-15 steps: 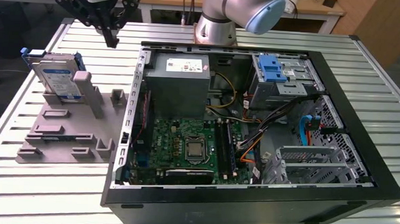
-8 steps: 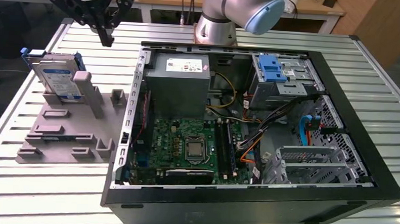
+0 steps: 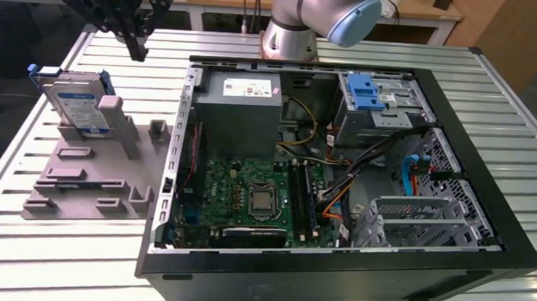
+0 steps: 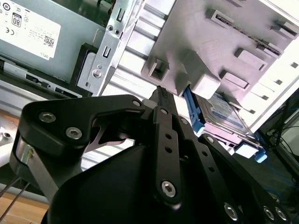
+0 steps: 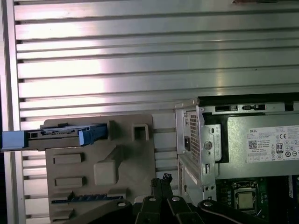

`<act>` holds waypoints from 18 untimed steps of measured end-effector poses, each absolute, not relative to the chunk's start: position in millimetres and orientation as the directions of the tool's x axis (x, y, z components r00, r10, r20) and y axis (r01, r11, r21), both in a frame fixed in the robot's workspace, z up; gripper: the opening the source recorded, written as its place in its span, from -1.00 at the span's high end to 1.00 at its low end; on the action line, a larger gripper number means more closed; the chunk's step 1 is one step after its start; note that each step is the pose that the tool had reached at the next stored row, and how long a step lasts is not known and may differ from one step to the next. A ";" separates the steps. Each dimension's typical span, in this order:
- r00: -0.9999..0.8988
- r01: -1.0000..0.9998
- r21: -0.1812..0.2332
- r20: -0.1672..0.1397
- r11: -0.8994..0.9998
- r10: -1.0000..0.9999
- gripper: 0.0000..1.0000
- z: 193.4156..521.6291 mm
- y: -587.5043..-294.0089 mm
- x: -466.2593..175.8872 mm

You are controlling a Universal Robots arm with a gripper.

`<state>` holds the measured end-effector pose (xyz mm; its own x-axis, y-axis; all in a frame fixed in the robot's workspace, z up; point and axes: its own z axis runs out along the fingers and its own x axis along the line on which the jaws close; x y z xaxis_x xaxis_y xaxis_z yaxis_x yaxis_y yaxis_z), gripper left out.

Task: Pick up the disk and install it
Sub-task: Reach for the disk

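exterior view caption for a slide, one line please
Gripper hangs clear of the disk, which stands upright in a grey fixture beside the open computer case.

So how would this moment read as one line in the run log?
gripper: fingers shut, empty, hovering apart from disk | disk: upright in grey stand, not yet picked | computer case: open

Silver arm [image 3: 287,29] w/ blue joint cap [image 3: 354,21]; blk gripper [image 3: 137,49], silver screws [image 4: 168,188].
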<state>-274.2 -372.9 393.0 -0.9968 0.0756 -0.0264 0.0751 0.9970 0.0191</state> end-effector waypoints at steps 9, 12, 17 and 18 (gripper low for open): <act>-0.997 0.075 0.019 -0.026 0.997 0.076 0.79 392.9 -368.1 -283.8; -0.997 0.075 0.019 -0.026 0.997 0.076 0.79 392.7 -363.9 -289.3; -0.997 0.075 0.018 -0.016 0.997 0.076 0.79 392.5 -350.9 -297.4; -0.997 0.075 0.018 -0.013 0.997 0.076 0.79 392.3 -349.3 -299.3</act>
<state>-299.3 -349.3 392.3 -0.9971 0.0756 -0.0131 0.0754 0.9970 0.0182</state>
